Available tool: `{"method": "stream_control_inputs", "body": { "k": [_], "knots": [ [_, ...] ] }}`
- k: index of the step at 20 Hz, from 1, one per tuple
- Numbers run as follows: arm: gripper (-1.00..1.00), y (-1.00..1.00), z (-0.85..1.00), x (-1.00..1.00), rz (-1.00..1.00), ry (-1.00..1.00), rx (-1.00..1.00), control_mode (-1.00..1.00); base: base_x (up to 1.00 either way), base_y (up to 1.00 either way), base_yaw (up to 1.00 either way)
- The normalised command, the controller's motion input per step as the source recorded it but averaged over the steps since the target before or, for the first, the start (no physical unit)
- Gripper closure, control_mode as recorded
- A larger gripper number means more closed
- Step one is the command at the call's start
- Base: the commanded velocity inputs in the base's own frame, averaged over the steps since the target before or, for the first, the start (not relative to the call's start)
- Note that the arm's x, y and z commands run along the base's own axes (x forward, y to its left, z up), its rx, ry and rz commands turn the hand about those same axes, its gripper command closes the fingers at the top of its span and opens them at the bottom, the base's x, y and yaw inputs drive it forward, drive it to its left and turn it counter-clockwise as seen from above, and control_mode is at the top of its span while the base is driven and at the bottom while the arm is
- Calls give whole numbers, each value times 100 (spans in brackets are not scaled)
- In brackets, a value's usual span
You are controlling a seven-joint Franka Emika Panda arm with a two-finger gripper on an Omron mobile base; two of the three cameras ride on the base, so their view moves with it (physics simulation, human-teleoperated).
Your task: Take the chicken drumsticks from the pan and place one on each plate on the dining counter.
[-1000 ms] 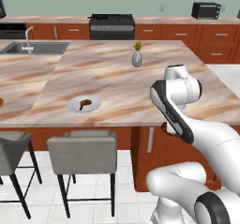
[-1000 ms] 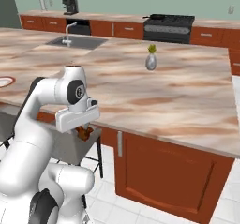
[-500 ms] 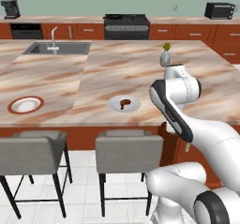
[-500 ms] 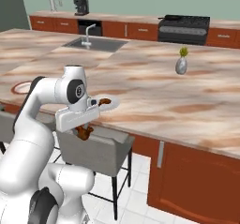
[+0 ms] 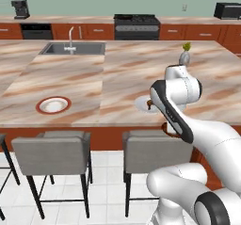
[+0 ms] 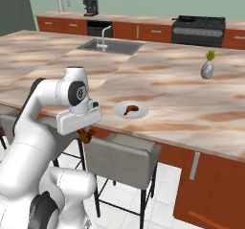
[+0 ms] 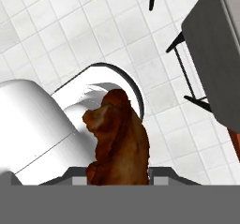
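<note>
My gripper [image 6: 85,134] hangs just below the front edge of the dining counter [image 6: 158,122], shut on a glossy brown chicken drumstick [image 7: 120,138] that also shows under my hand as drumstick [image 6: 86,136]. The pale plate [image 6: 130,110] lies on the marble right of my hand and holds the other drumstick [image 6: 129,110]; from the left my arm partly covers this plate [image 5: 143,103]. The red-rimmed plate [image 5: 53,105] sits bare near the counter's front edge, well left of the arm. The pan is out of view.
Grey stools [image 5: 52,148] [image 6: 119,158] stand under the counter's overhang close to my hand; one stool [image 7: 213,54] shows beside the drumstick. A small vase [image 6: 207,69] and the steel sink [image 5: 73,48] lie farther back. The stove [image 5: 136,24] is at the back wall.
The whole picture has shifted right: the base has driven left along the island, bringing the red-rimmed plate nearer. The drumstick stays in my shut gripper; the arm's pose is unchanged.
</note>
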Motion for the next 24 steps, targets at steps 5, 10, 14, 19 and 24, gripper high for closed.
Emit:
{"method": "stream_control_inputs", "body": {
  "k": [5, 10, 14, 19, 24],
  "knots": [
    [100, 0, 0, 0, 0, 0, 0, 100, 12, 50, 0],
    [100, 0, 0, 0, 0, 0, 0, 100, 26, 51, 0],
    [100, 0, 0, 0, 0, 0, 0, 100, 35, 62, -1],
    [100, 0, 0, 0, 0, 0, 0, 100, 41, 53, -3],
    [100, 0, 0, 0, 0, 0, 0, 100, 45, 54, -7]
  ]
}}
